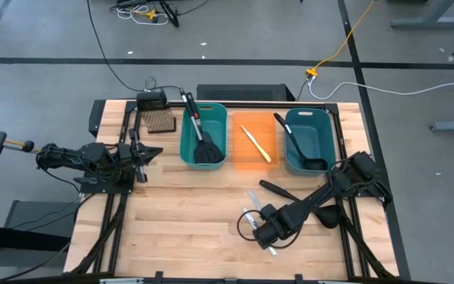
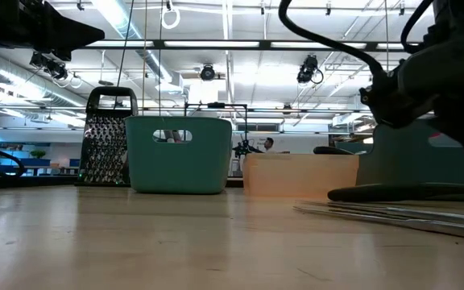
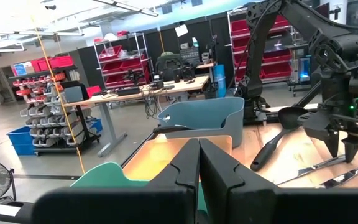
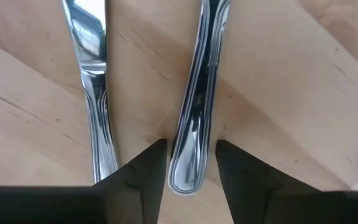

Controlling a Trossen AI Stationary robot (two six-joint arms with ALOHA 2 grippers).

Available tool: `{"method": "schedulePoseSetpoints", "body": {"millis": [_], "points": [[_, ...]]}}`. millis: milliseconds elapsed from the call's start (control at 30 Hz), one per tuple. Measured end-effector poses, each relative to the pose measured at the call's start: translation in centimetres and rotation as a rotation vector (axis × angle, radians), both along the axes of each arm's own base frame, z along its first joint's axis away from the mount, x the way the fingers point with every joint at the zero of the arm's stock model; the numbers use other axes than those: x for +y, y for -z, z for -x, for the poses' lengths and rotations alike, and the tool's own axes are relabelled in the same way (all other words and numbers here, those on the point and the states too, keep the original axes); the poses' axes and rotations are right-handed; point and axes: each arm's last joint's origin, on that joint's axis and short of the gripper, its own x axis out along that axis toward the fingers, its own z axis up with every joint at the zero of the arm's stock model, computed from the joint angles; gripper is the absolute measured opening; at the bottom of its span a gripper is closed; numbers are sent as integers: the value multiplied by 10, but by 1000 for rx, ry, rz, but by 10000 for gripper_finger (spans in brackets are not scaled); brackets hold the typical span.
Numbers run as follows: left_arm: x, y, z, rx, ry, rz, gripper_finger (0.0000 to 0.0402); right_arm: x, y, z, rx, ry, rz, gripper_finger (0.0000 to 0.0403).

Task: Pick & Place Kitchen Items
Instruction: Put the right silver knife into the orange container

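Note:
Two silver knives [image 1: 257,211] lie side by side on the wooden table, near its front edge. My right gripper [image 4: 191,149] points down over them, open. Its two fingers [image 4: 145,171] stand on either side of one knife's rounded handle end [image 4: 188,168]. The other knife [image 4: 95,106] lies just outside them. A black ladle [image 1: 302,201] lies on the table beside the arm. Two spatulas rest in the left teal bin [image 1: 203,134], a yellow-handled knife in the orange bin [image 1: 254,143], and another ladle in the right teal bin [image 1: 307,142]. My left gripper [image 1: 142,155] waits shut at the table's left.
A metal grater with a black handle stands at the far left beside the bins. The three bins line the far side. The handle of the ladle on the table lies between the bins and my right gripper [image 1: 265,233].

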Motion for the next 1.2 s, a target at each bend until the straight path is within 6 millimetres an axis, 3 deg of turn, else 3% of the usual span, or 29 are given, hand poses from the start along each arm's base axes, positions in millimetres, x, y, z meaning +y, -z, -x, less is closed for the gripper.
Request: {"method": "schedulePoseSetpoints", "body": {"millis": [300,433,667,1000,1200], "points": [[0,0,0,4,0,-1,18,4,-1,1,-4,-34,10,152],[0,0,0,5,0,-1,18,6,8,1,15,-68,14,148],[0,1,0,5,0,1,18,6,13,-1,23,-87,5,75],[0,1,0,6,0,1,18,-2,-6,4,-45,-77,95,70],[0,1,0,7,0,1,18,-4,-11,4,-80,-62,128,22]]}}
